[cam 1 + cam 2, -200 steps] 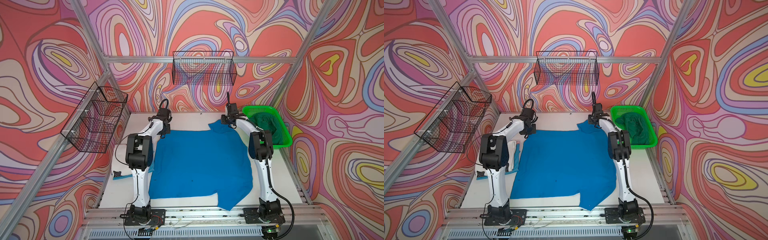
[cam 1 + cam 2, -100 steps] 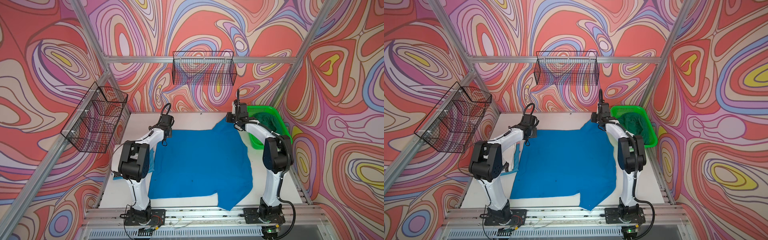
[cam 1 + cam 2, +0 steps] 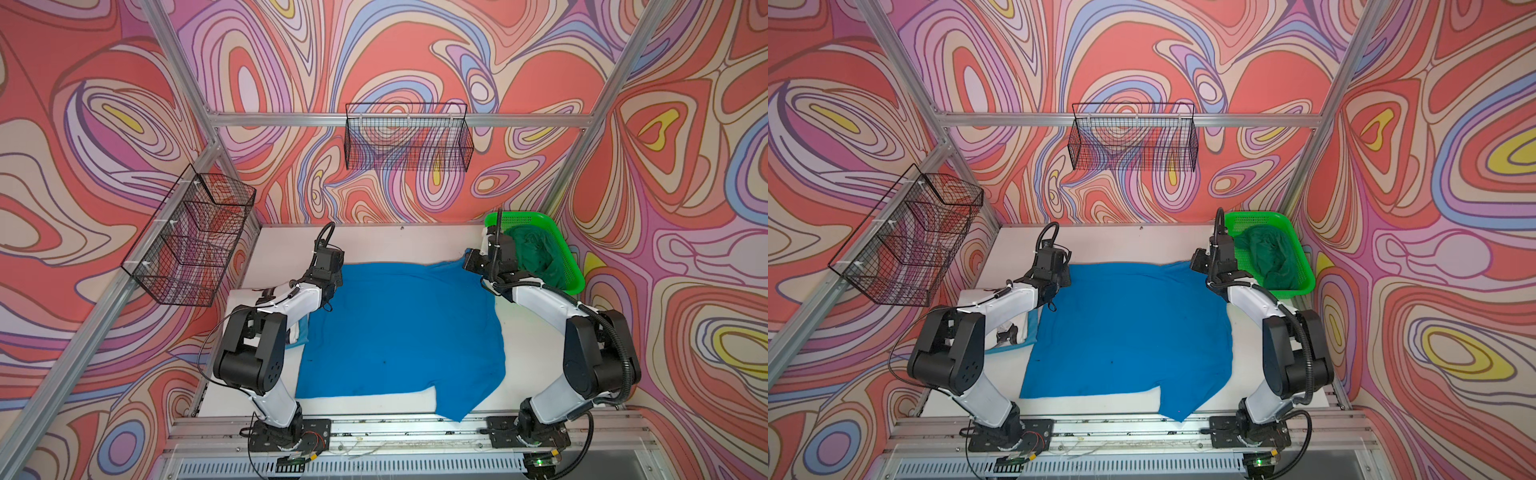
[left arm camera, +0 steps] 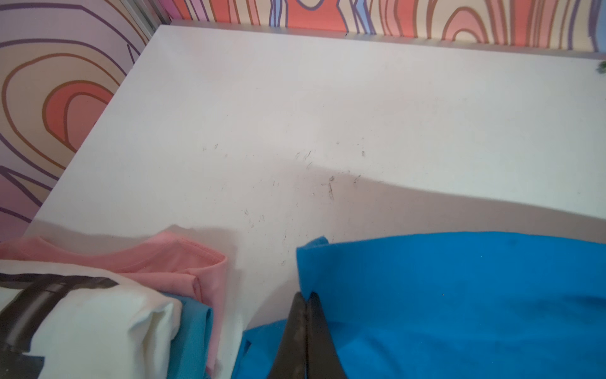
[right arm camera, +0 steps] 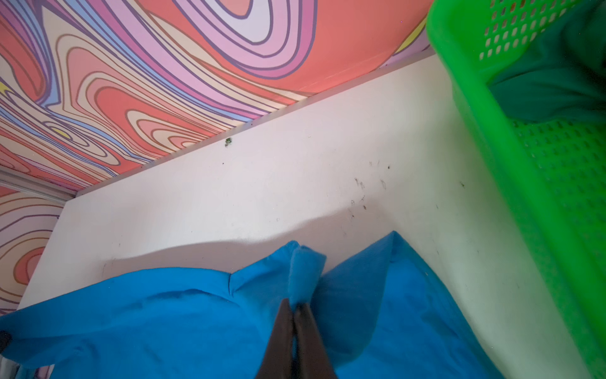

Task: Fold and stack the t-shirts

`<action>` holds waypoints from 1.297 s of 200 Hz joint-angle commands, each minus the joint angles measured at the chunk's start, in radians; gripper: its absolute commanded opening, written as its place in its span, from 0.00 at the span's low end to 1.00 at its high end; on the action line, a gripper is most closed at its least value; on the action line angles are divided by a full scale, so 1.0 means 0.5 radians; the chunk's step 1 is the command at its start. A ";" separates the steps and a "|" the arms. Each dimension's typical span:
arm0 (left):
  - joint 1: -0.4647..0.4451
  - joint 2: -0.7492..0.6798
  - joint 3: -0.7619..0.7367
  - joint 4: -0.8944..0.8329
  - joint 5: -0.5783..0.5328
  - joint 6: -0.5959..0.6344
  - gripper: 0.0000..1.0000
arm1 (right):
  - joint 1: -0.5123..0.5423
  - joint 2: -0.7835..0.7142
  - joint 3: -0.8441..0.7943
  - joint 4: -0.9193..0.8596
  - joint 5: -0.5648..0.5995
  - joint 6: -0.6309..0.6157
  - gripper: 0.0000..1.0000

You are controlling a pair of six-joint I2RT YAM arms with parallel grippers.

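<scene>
- The plain bright blue cloth t-shirt (image 3: 399, 328) lies spread nearly flat over the middle of the white flat desk (image 3: 395, 243). I judge it is being laid out for its first fold.
- The left hand (image 4: 306, 297) is pressed together, pinching the shirt's far left corner. The right hand (image 5: 293, 303) is likewise pinching the far right corner, where the cloth bunches into a small peak.
- Holding both far corners keeps that edge taut and straight, probably to smooth the cloth or to carry the edge toward the near side.
- The white folded t-shirt with black print (image 4: 98, 315) lies on a lighter blue folded t-shirt (image 4: 193, 331) and a pink folded cloth (image 4: 177, 262), just beside the blue shirt's left edge. This looks like the finished stack.
- The dark green cloth t-shirt (image 3: 536, 257) sits crumpled in the bright green plastic mesh basket (image 3: 536, 216), not yet folded.
- Bare desk lies beyond the far edge, so there is room to lift.
- Room is tight at the sides: the basket is close by the right hand and the stack close by the left.
- The near sleeve (image 3: 457, 399) overhangs the desk's front onto the metal rail (image 3: 395, 428).
</scene>
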 commanded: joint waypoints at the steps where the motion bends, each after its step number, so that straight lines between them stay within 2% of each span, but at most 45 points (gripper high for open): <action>1: -0.029 -0.135 -0.153 0.168 -0.116 -0.147 0.00 | -0.006 -0.152 -0.156 0.072 0.013 0.090 0.00; 44: -0.035 -0.303 -0.450 0.382 -0.128 -0.379 0.00 | -0.006 -0.466 -0.427 0.025 0.033 0.127 0.00; 74: -0.044 -0.299 -0.503 0.395 -0.104 -0.464 0.00 | -0.008 -0.620 -0.568 -0.039 0.055 0.130 0.00; 103: -0.047 -0.322 -0.619 0.479 -0.143 -0.563 0.00 | -0.008 -0.748 -0.713 -0.059 -0.016 0.155 0.00; 125: -0.051 -0.366 -0.671 0.506 -0.156 -0.596 0.14 | -0.007 -0.829 -0.795 -0.125 -0.032 0.135 0.00; 144: -0.049 -0.407 -0.700 0.525 -0.145 -0.619 0.29 | -0.007 -0.894 -0.854 -0.167 -0.071 0.138 0.00; 157: -0.050 -0.448 -0.717 0.515 -0.117 -0.649 0.54 | -0.007 -0.942 -0.881 -0.220 -0.075 0.147 0.00; 171: -0.050 -0.499 -0.742 0.501 -0.108 -0.696 0.66 | -0.007 -0.999 -0.911 -0.263 -0.109 0.153 0.00; 193: -0.051 -0.593 -0.782 0.485 -0.106 -0.760 0.70 | -0.006 -1.081 -0.956 -0.339 -0.181 0.168 0.00; 203: -0.051 -0.646 -0.790 0.441 -0.121 -0.806 0.76 | -0.008 -1.127 -0.977 -0.370 -0.197 0.175 0.00; 209: -0.051 -0.675 -0.793 0.409 -0.148 -0.836 0.83 | -0.006 -1.156 -0.990 -0.393 -0.198 0.180 0.00; 219: -0.050 -0.719 -0.799 0.342 -0.189 -0.894 0.90 | -0.006 -1.201 -1.009 -0.420 -0.222 0.188 0.13; 227: -0.048 -0.752 -0.800 0.309 -0.194 -0.900 0.90 | -0.008 -1.228 -1.022 -0.451 -0.234 0.193 0.21; 259: -0.047 -0.799 -0.739 0.075 -0.210 -0.981 0.94 | -0.008 -1.291 -1.019 -0.579 -0.175 0.196 0.35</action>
